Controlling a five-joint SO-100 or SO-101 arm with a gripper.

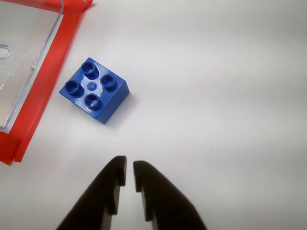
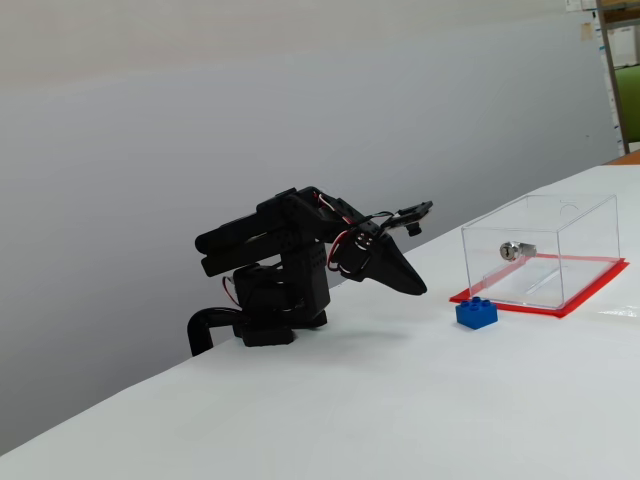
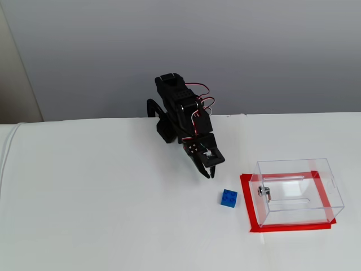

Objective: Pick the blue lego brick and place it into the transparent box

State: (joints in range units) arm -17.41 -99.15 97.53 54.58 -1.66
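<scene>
White tabletop (image 3: pixel 101 214), grey wall behind. Brick (image 1: pixel 94 89): 4 studs, lying free just beside the box (image 3: pixel 299 192), outside it. Gripper (image 1: pixel 129 173): jaws nearly together, empty, short of the brick. Step: approach; widen jaws, square to the brick's flat sides, then descend.

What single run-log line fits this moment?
gripper: nearly shut, empty | blue lego brick: on table, ungrasped | transparent box: empty

A white counter (image 3: pixel 101 214) is seen before a plain grey wall (image 3: pixel 254 51); a shelf (image 2: pixel 622 75) is glimpsed at the right edge of a fixed view.
</scene>
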